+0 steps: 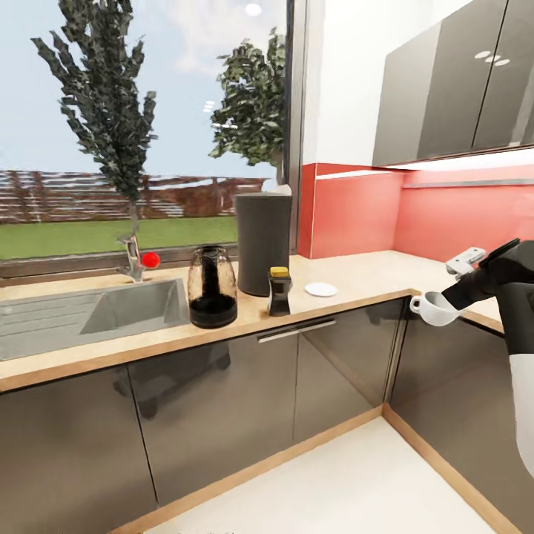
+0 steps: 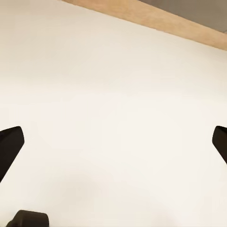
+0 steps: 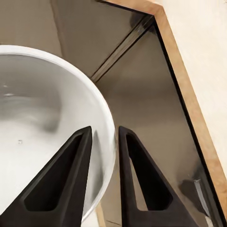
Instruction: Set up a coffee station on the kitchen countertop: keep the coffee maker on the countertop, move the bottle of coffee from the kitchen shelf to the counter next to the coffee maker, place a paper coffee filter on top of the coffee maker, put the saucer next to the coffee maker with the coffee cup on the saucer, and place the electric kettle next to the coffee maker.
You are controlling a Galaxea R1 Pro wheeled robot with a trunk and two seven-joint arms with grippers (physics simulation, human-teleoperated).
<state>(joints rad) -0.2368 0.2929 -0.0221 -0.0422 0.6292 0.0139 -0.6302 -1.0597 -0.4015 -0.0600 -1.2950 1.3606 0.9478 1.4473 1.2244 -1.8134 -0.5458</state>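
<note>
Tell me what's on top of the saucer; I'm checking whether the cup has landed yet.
Nothing: the saucer lies bare on the kitchen countertop. The coffee cup is in the right end effector, off the counter edge.

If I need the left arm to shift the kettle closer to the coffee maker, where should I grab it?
Judging from the head view, take the electric kettle around its narrower neck from above. It stands upright near the countertop front edge, the sink on one side and the bottle of coffee on the other. Its handle isn't clear enough to rely on.
</note>
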